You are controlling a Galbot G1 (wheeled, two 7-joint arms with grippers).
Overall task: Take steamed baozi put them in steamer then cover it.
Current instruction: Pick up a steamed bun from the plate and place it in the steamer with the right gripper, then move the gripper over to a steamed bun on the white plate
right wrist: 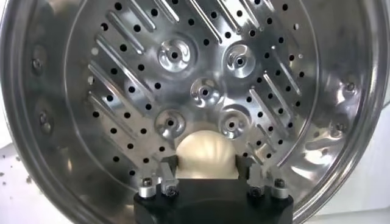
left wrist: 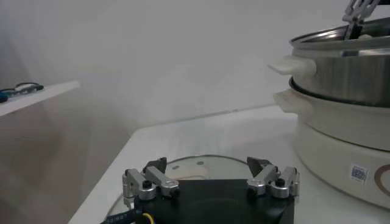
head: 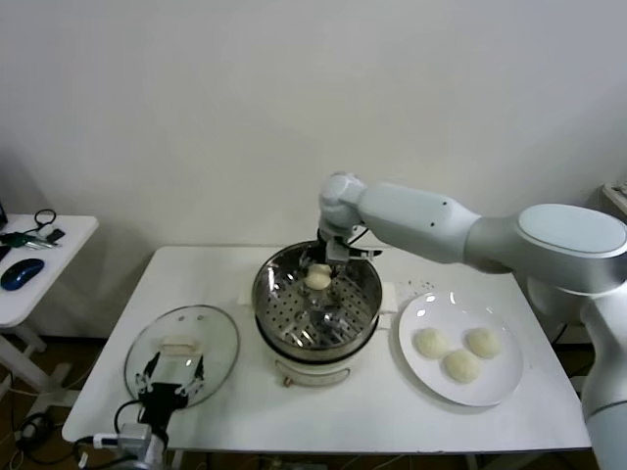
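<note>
Right gripper [head: 320, 266] inside steamer [head: 364, 315], fingers parted around bun [head: 317, 279], grip unclear; left gripper [head: 172, 376] open over lid [head: 220, 338] beside steamer.

steamer [head: 316, 311] mouth open above, right arm [head: 441, 227] overhead

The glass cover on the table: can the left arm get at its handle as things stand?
Probably yes. The left gripper hovers open at the near edge of the cover, which lies flat beside the steamer; nothing sits between it and the bar handle.
</note>
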